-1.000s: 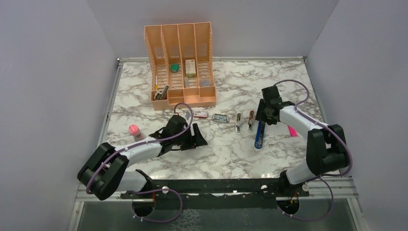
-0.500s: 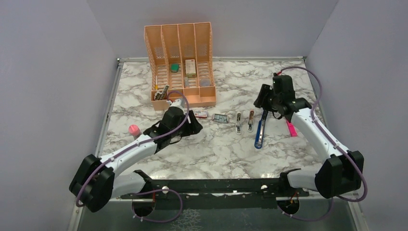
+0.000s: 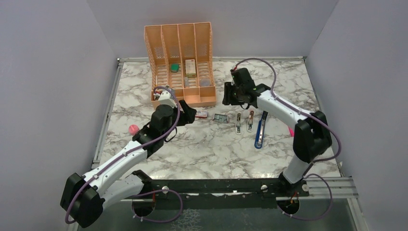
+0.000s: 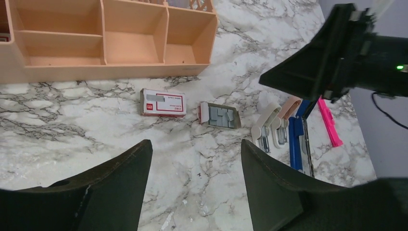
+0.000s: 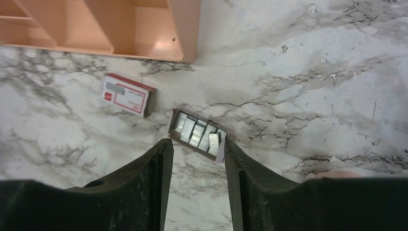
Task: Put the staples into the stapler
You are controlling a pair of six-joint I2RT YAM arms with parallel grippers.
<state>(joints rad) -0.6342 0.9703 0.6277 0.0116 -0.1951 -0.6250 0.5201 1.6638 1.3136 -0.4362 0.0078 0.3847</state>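
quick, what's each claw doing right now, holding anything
left claw: open, holding nothing
right claw: open, holding nothing

1 orange organizer (image 3: 179,36) w/ 4 upright slots. 1 red-and-white sleeve (image 4: 163,102). 1 grey tray (image 5: 172,126) of staples (image 5: 199,134); several strips, exact no. unclear. 1 blue stapler (image 4: 294,144). 1 pink marker (image 4: 329,122). 2 small staplers: 1 white stapler (image 4: 266,122), 1 pinkish-tan stapler (image 4: 290,107). 1 small pink cylinder (image 3: 133,129). 2 arms: left arm (image 3: 144,139), right arm (image 3: 281,107). 2 grippers, 2 fingers ea.: left gripper (image 4: 195,143), right gripper (image 5: 196,142).
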